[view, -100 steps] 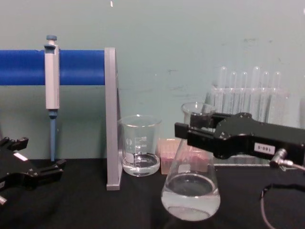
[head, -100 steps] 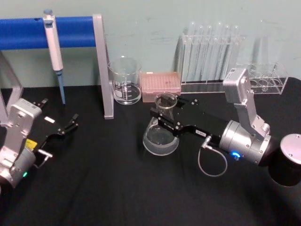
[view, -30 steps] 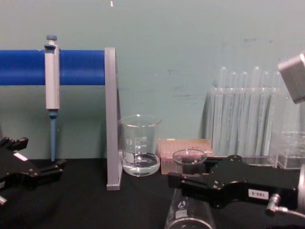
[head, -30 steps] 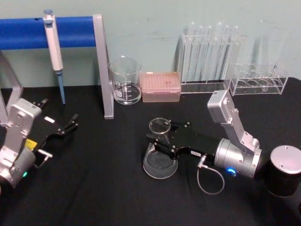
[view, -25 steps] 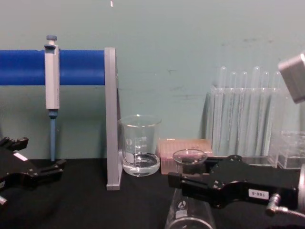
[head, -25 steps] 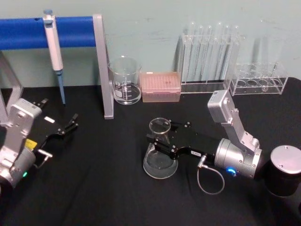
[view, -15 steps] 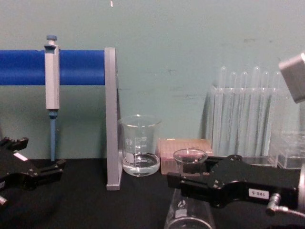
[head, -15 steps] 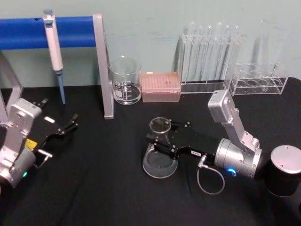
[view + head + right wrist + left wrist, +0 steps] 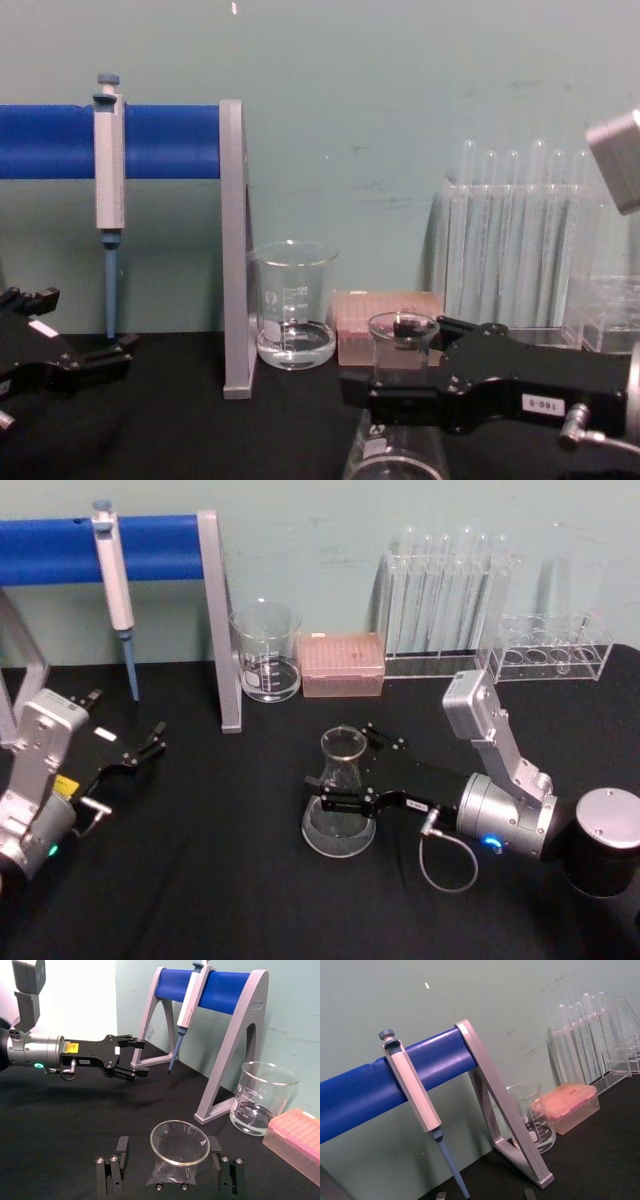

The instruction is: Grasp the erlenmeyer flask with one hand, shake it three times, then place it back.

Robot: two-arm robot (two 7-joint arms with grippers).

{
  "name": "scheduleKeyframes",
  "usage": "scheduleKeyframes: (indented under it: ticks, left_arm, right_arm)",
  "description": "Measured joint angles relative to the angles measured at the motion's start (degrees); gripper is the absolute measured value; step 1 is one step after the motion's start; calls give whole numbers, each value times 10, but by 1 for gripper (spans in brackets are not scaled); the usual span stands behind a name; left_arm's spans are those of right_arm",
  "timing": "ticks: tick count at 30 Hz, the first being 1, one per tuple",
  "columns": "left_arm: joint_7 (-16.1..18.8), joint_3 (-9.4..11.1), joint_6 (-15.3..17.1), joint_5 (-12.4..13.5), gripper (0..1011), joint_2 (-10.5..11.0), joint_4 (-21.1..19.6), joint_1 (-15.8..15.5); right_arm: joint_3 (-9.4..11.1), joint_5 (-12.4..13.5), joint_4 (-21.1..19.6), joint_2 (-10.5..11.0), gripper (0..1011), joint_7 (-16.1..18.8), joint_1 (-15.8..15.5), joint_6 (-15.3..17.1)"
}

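Flask [image 9: 340,798] stands upright between right claw's [image 9: 342,772] spread fingers.

Beaker [image 9: 266,652] and tip box [image 9: 343,664] crowd behind; bare table [image 9: 220,880] in front.

The white label [image 9: 541,404] on the side of the right gripper [image 9: 400,370] carries dark digits too blurred to make out for certain. The beaker [image 9: 260,1098], beyond the right gripper toward the blue stand, bears printed graduations; figures like 500 and 400 can just be made out. The left gripper [image 9: 135,1057] has a yellow sticker [image 9: 71,1047] behind it on its body, its print illegible.
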Motion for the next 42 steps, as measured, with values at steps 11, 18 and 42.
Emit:
scheduleKeyframes:
  ticks: [11,18,42]
  left_arm:
    - [0,0,0,0,1001,0,0,0]
    - [0,0,0,0,1001,0,0,0]
    - [0,0,0,0,1001,0,0,0]
  right_arm:
    - [0,0,0,0,1000,0,0,0]
    - [12,19,-12,16,1000,8,-15,1]
    - [66,54,-71,93,1000,6,-79,-11]
